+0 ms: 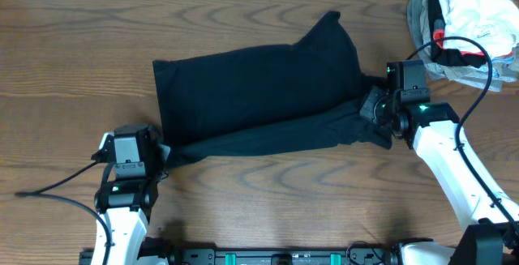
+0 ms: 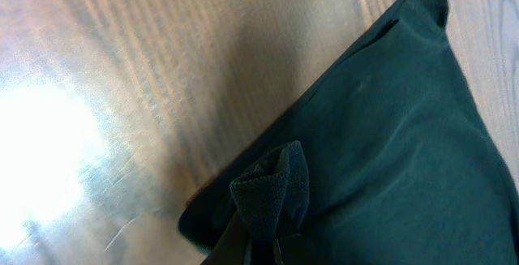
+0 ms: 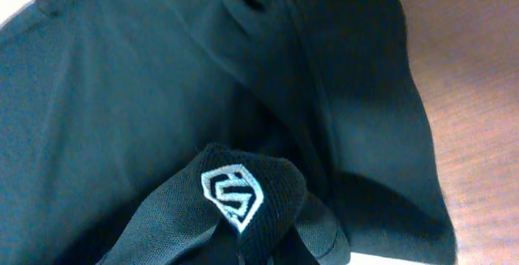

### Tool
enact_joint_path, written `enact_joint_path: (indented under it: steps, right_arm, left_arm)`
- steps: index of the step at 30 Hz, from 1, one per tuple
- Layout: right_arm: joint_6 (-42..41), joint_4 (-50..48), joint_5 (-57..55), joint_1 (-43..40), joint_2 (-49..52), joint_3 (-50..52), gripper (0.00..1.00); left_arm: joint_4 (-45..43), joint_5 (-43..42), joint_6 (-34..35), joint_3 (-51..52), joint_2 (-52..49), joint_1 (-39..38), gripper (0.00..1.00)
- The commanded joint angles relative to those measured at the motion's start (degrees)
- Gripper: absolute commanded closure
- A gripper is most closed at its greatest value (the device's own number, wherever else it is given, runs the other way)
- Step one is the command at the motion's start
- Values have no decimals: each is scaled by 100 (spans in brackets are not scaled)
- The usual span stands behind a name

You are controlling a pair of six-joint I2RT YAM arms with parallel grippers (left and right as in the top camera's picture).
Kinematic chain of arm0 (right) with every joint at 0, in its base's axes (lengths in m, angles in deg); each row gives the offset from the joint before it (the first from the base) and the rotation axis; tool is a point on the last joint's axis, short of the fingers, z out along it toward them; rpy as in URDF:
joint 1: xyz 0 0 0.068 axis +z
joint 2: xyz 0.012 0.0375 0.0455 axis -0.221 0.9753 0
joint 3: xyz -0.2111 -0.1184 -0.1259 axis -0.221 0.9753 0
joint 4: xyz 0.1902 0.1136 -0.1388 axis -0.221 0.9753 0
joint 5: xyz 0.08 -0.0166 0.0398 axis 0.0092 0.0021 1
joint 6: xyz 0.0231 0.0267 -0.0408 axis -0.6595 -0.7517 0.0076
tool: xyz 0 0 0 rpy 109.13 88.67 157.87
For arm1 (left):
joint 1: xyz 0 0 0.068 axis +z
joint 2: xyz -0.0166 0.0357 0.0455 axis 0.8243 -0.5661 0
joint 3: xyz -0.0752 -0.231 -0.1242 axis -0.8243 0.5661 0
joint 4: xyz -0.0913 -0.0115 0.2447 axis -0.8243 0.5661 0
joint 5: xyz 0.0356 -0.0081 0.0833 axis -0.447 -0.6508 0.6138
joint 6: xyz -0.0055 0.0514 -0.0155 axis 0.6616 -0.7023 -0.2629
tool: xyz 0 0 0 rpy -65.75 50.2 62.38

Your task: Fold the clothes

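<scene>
the shirt (image 1: pixel 259 95) lies spread across the middle of the table (image 1: pixel 73 70), black and much wider than either gripper. its left edge runs nearly straight toward the front. its far edge climbs rightward to a peak at the far right. along the near edge a long band of cloth is doubled up, running from the front left corner to the right end.

the left gripper (image 1: pixel 162 155) sits at that front left corner. in the left wrist view a ridge of cloth stands up, pinched, at the bottom of the picture, so the jaws are closed on the shirt, though the fingers are mostly hidden under it. bare wood lies to the left of this corner.

the right gripper (image 1: pixel 376 108) is at the shirt's right end, where the band meets the body. in the right wrist view a bunched fold bearing the white logo (image 3: pixel 233 196) rises where the fingers would be; the jaws are clamped on the shirt, with the fingers covered.

open wood lies left of the shirt, beyond its far edge, and in front between the 2 arms. the heap (image 1: pixel 466 26) of white, grey, red and black garments sits in the far right corner, apart from the shirt and just beyond the right arm, whose cable (image 1: pixel 478 54) loops over it.
</scene>
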Motion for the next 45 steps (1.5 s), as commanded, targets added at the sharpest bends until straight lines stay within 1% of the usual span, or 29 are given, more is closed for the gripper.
enact_joint_path:
  steps: [1,11,16,19,22,26,34,35,36,37,38,39,40,41,42,45]
  right_arm:
    - [225,-177,-101,-92,46,-116,99]
    - [264,-345,-192,-92,57,-116,99]
    - [267,-345,-297,-92,57,-116,99]
    - [267,-348,-302,-92,61,-114,99]
    - [267,-372,-350,-87,116,-114,99]
    - [267,-557,-363,-87,369,-114,99]
    - [264,-859,-319,-87,811,-114,99]
    - [264,-883,-319,-85,826,-114,99]
    - [264,-909,-319,-83,839,-114,98]
    - [264,-944,-321,-87,839,-114,92]
    - [267,-981,-334,-87,839,-114,81]
    - [271,-1019,-339,-87,839,-114,63]
    - [295,-1060,-337,-87,839,-114,52]
    - [330,-1104,-323,-87,837,-116,41]
    - [328,-1121,-304,-87,837,-122,36]
    - [481,-1104,-249,-87,837,-205,25]
  left_arm:
    - [-173,299,-42,-127,-245,4,94]
    - [-1436,295,-42,-127,-1351,4,94]
    - [-1956,291,-42,-127,-1681,4,94]
    - [-2052,293,-44,-127,-1703,4,94]
    - [-2232,295,-232,-127,-1703,4,94]
    - [-2380,295,-275,-127,-1703,4,94]
    - [-2387,302,-468,-127,-1703,4,94]
    - [-2387,317,-468,-127,-1703,4,92]
    - [-2387,319,-466,-127,-1703,4,85]
    - [-2387,319,-468,-127,-1703,4,70]
    - [-2387,326,-468,-127,-1703,4,51]
    - [-2387,339,-479,-127,-1705,4,32]
    - [-2389,339,-531,-127,-1705,4,16]
    - [-2402,337,-623,-127,-1703,4,4]
    - [-2413,337,-754,-127,-1703,4,2]
    - [-2430,334,-1130,-129,-1700,4,2]
